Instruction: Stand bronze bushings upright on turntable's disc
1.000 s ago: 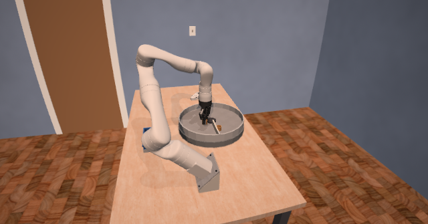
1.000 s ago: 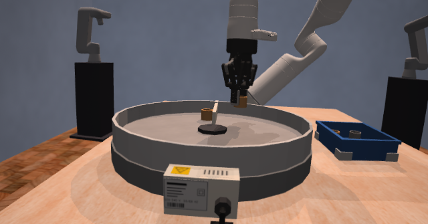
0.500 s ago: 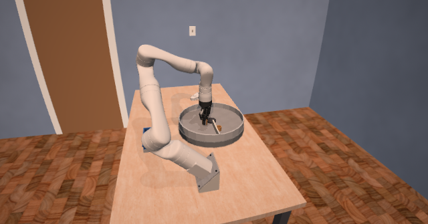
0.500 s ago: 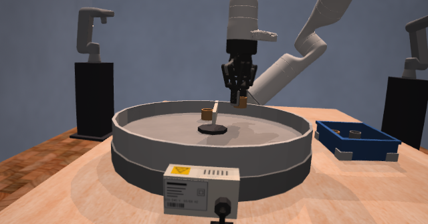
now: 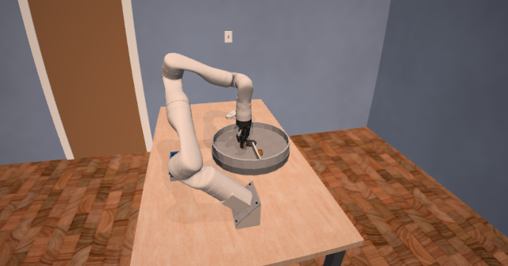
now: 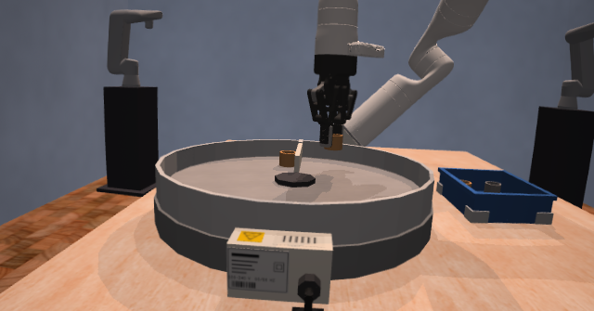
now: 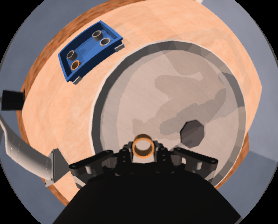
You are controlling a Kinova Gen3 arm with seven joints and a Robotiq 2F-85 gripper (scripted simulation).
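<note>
My gripper is shut on a bronze bushing and holds it upright just above the far part of the turntable's grey disc; the bushing also shows between the fingers in the wrist view. Another bronze bushing stands upright on the disc beside the dark hub and its pale upright pointer. The blue crate sits right of the turntable with four bushings, steel and bronze, inside. In the top view the gripper hangs over the disc.
A raised grey rim rings the disc. A control box with a knob sits at the turntable's front. Two black pedestals with grey fixtures stand at the table's far sides. The arm's base is mounted on the table.
</note>
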